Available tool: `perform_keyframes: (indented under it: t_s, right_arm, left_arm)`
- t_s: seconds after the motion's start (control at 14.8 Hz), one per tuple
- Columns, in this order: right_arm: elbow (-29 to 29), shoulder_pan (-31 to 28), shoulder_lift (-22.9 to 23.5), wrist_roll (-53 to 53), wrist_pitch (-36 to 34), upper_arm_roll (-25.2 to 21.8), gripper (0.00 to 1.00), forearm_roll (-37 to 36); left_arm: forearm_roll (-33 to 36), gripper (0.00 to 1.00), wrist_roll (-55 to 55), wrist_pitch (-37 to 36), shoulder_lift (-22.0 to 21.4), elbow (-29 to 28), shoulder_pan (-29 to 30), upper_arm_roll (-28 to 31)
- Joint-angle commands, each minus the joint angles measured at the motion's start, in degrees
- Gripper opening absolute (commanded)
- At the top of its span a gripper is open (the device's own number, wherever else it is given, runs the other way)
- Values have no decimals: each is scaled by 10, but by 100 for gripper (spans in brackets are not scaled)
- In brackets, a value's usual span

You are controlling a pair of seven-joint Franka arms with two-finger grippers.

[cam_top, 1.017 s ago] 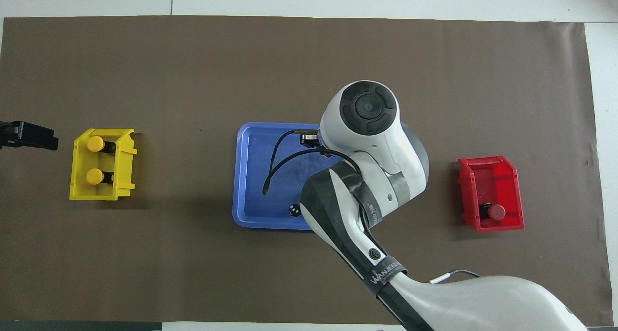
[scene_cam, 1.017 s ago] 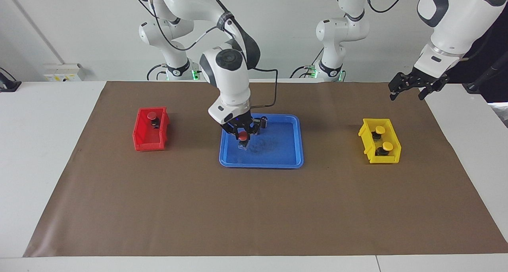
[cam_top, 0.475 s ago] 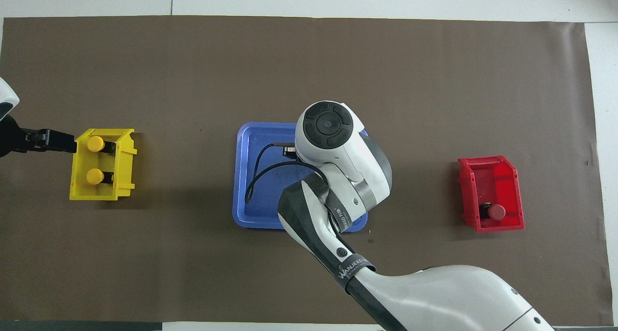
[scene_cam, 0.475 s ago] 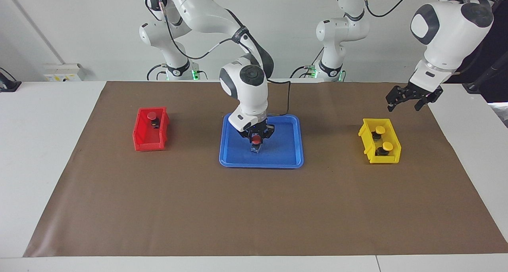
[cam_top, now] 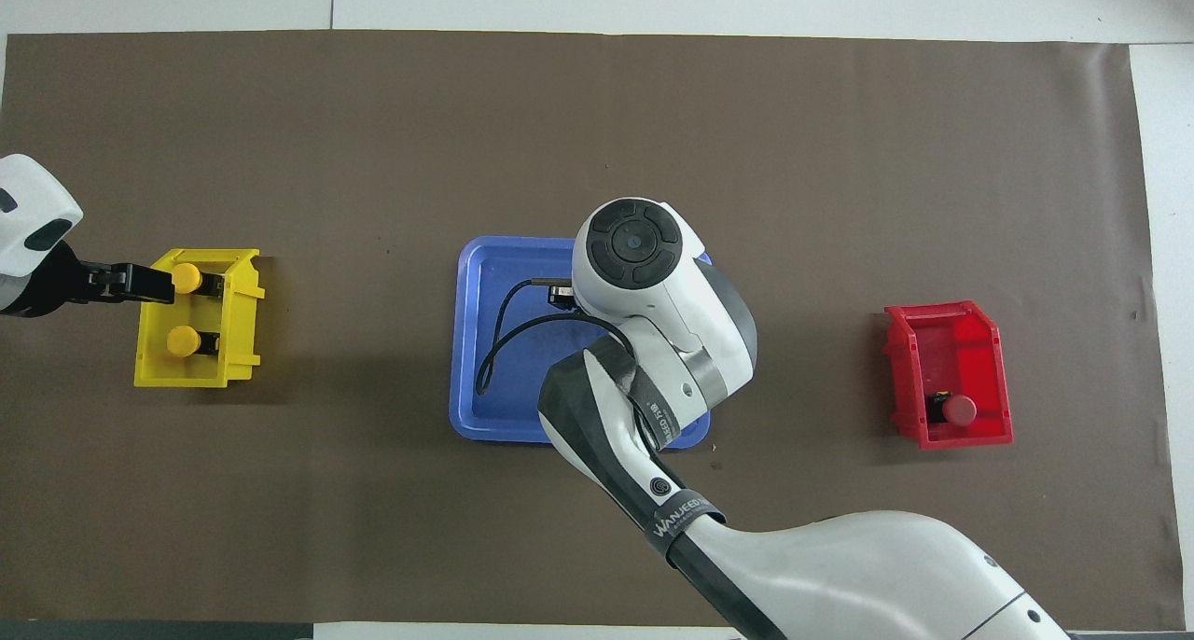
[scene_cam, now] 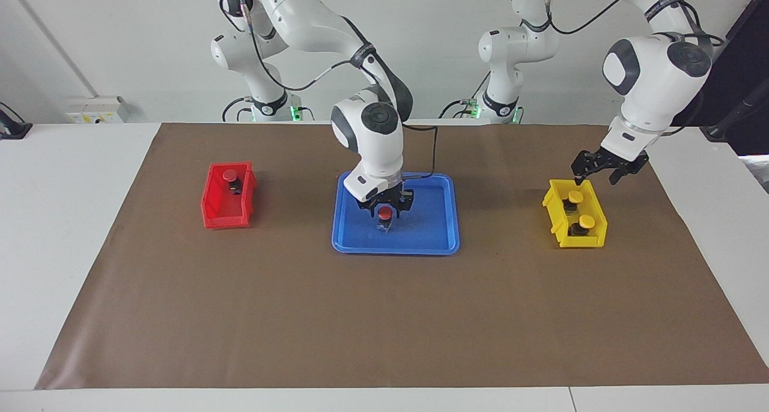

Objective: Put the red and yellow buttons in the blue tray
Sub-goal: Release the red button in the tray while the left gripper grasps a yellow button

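Note:
The blue tray lies mid-table. One red button stands upright in it, and my right gripper sits low around that button. From overhead the right arm hides both. Another red button rests in the red bin. Two yellow buttons sit in the yellow bin. My left gripper hangs open well above that bin's end farther from the robots, over the yellow button there, holding nothing.
A brown mat covers the table. The red bin is toward the right arm's end, the yellow bin toward the left arm's end. The right arm's black cable loops over the tray.
The right gripper carried the red button toward the tray's middle and lowered it. The left gripper swung in from the table's end and came down over the yellow bin.

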Motion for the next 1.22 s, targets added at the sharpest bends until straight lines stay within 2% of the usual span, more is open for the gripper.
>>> perform_keyframes:
  t_s: [0.0, 0.2, 0.47, 0.68, 0.81, 0.95, 1.15]
  right_arm:
    - [9, -32, -44, -35, -40, -3, 99, -13]
    - [-55, -119, -140, -151, -97, -2, 99, -26]
    - [-197, -229, -268, -281, -94, -2, 99, -26]
    - [-318, -310, -355, -407, -59, -2, 99, -19]
    - [-383, -366, -384, -485, -20, -3, 91, -17]
    - [-407, -377, -393, -491, -19, -3, 84, -17]
    - [-425, -394, -388, -489, -14, -3, 75, -17]
  left_arm:
    - [2, 78, 1, 55, 28, -16, 12, -1]
    - [2, 78, 0, 129, 75, -24, 18, -2]
    - [2, 77, 0, 167, 104, -24, 23, -1]
    - [2, 76, 1, 178, 113, -27, 23, -1]
    - [2, 75, 1, 177, 112, -29, 24, -1]
    - [2, 70, 0, 175, 112, -34, 30, -2]
    - [2, 51, -3, 175, 112, -36, 30, -2]
